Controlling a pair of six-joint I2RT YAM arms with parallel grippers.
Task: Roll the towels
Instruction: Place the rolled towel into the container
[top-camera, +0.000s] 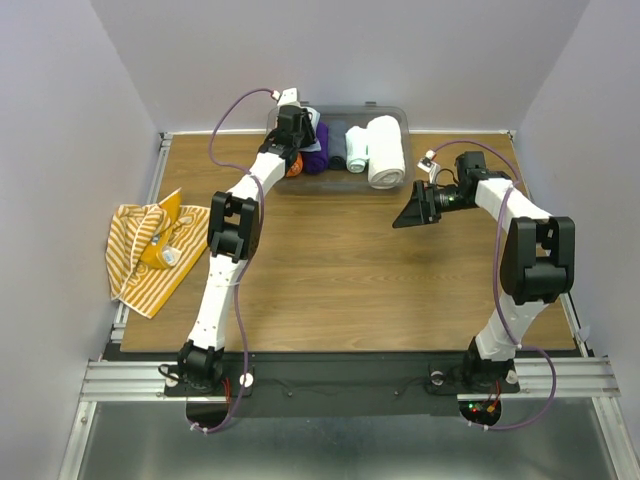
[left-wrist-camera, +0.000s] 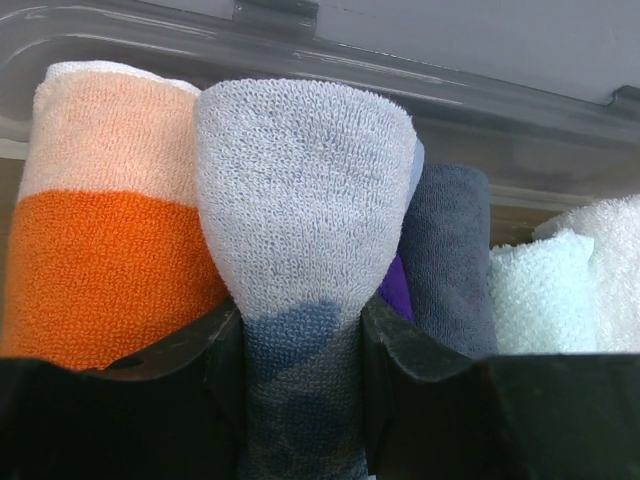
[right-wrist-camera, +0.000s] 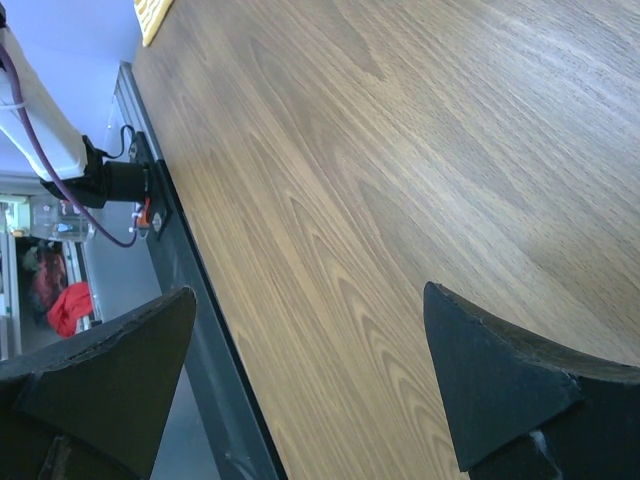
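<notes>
Left claw (left-wrist-camera: 302, 325) reaches forward, pinched; right claw (right-wrist-camera: 308, 300) gapes.

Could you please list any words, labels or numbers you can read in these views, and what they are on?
None can be read.
striped towel: pale marks on its yellow side, too small to read.
pale blue towel, gripped by the left hand: no text shows.

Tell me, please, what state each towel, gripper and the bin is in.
bin: uncovered.
pale blue towel: rolled, gripped, in the bin.
striped towel: unrolled, crumpled at the table's left edge.
left gripper: shut on the pale blue towel.
right gripper: open, empty.
</notes>
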